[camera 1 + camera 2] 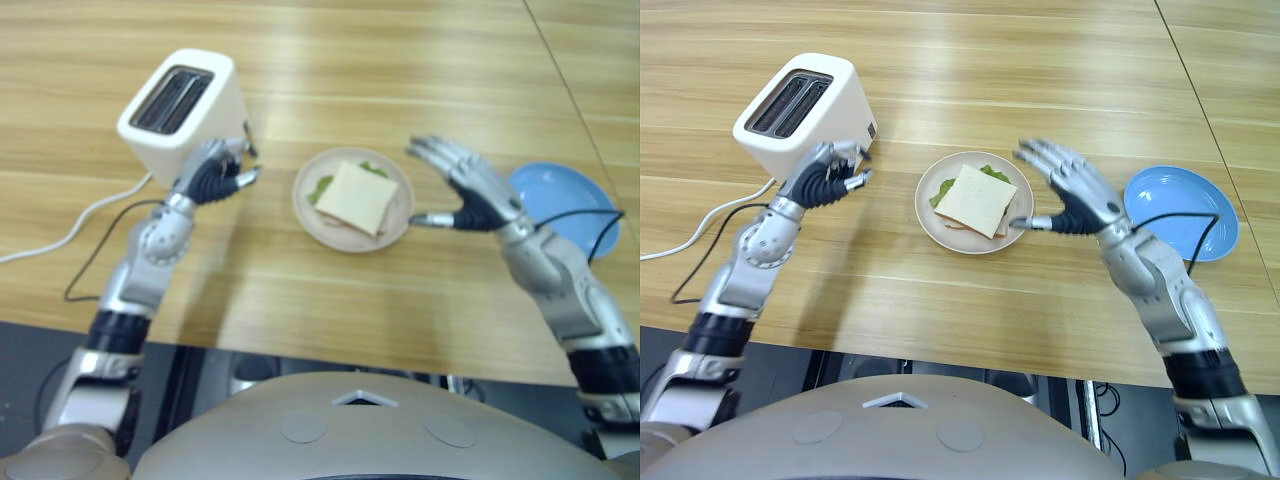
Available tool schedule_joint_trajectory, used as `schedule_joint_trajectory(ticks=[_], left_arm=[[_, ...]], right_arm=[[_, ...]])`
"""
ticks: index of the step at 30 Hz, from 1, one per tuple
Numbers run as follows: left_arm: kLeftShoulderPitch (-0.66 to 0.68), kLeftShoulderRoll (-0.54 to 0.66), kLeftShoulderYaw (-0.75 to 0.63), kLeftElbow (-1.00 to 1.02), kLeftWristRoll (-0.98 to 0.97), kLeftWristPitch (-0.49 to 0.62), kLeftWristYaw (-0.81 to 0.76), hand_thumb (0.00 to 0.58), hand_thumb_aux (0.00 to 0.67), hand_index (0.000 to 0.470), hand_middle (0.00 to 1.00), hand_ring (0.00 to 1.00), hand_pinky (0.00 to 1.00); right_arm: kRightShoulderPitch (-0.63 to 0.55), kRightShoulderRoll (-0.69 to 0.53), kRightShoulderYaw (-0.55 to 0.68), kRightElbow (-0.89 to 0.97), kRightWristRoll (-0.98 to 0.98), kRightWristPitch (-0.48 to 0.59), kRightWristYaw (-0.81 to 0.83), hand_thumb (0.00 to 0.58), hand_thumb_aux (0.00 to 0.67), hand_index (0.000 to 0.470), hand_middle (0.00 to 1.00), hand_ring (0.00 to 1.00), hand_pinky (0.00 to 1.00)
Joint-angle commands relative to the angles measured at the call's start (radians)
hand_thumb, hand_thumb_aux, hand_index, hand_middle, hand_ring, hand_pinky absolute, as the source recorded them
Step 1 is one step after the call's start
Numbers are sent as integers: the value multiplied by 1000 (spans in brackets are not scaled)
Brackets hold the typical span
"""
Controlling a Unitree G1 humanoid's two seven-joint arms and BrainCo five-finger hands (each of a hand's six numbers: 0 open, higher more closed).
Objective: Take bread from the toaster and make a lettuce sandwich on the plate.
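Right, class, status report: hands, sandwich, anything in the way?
Left hand curled at toaster, holding nothing. Right hand open beside plate. Sandwich on plate, lettuce under top slice. Blue plate off right, clear of path.

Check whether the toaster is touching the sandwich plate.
Apart. The right eye view shows a strip of bare table between the toaster and the sandwich plate.

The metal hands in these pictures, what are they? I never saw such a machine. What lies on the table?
They belong to a humanoid robot. Both pictures come from a stereo camera on its head, looking down at a wooden table. On it stand a white toaster, a beige plate with a sandwich, lettuce peeking out, and a blue plate. The left hand is curled beside the toaster; the right hand is open beside the sandwich. Neither holds anything.
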Motion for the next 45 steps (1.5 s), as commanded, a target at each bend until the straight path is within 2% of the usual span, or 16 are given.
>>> schedule_joint_trajectory(ticks=[1, 6, 11, 20, 28, 29, 30, 31, 32, 33, 34, 35, 38, 41, 43, 45], left_arm=[[81, 89, -30, -39, -3, 54, -177, 580, 670, 460, 1000, 1000, 1000], [127, 99, -98, -51, 22, 115, -289, 580, 670, 460, 1000, 1000, 1000], [83, 51, -195, 34, 94, 147, -312, 580, 670, 460, 1000, 1000, 1000], [-159, -161, -344, 407, 166, 113, -250, 580, 670, 460, 1000, 1000, 1000], [-446, -325, -385, 832, 190, 33, -117, 580, 670, 460, 1000, 1000, 1000], [-478, -338, -381, 880, 194, 32, -81, 577, 623, 428, 1000, 1000, 1000], [-510, -350, -373, 929, 194, 33, -41, 491, 407, 280, 1000, 1000, 1000], [-544, -355, -371, 975, 208, 40, 19, 491, 407, 280, 1000, 1000, 1000], [-586, -355, -369, 1025, 232, 70, 116, 0, 0, 0, 502, 502, 502], [-617, -356, -369, 1065, 248, 88, 186, 0, 0, 0, 165, 165, 165], [-637, -358, -360, 1095, 245, 91, 230, 0, 0, 0, 165, 165, 165], [-651, -358, -357, 1117, 244, 92, 268, 0, 0, 0, 0, 0, 0], [-644, -344, -281, 1117, 169, 45, 351, 0, 0, 0, 0, 0, 0], [-607, -329, -218, 1071, 108, -57, 411, 0, 0, 0, 0, 0, 0], [-571, -318, -197, 996, 118, -140, 526, 0, 0, 0, 0, 0, 0], [-534, -358, -123, 952, 6, -228, 510, 0, 0, 0, 0, 0, 0]], right_arm=[[131, -17, 29, -37, 108, 26, 146, 580, 670, 460, 980, 980, 980], [254, -44, 67, -72, 158, 74, 301, 580, 670, 460, 1000, 1000, 1000], [199, -44, 105, 4, 107, 93, 351, 580, 670, 460, 1000, 1000, 1000], [-125, 38, 285, 362, -43, 39, 331, 580, 670, 460, 1000, 1000, 1000], [-440, 128, 356, 753, -69, -58, 239, 580, 670, 460, 1000, 1000, 1000], [-484, 137, 360, 806, -83, -69, 194, 580, 670, 460, 839, 839, 839], [-528, 145, 365, 855, -104, -77, 137, 579, 649, 446, 722, 722, 722], [-570, 152, 370, 901, -125, -82, 81, 579, 649, 446, 722, 722, 722], [-614, 156, 380, 947, -161, -85, -5, 27, 16, 11, 0, 0, 0], [-647, 159, 390, 986, -187, -92, -70, 0, 0, 0, 0, 0, 0], [-671, 161, 395, 1017, -205, -96, -131, 0, 0, 0, 0, 0, 0], [-686, 161, 396, 1042, -214, -101, -184, 0, 0, 0, 0, 0, 0], [-668, 151, 327, 1038, -151, -181, -323, 0, 0, 0, 0, 0, 0], [-617, 168, 232, 1005, 4, -264, -317, 0, 0, 0, 0, 0, 0], [-565, 209, 168, 988, 188, -308, -190, 0, 0, 0, 0, 0, 0], [-517, 284, 87, 962, 398, -295, -69, 0, 0, 0, 0, 0, 0]])
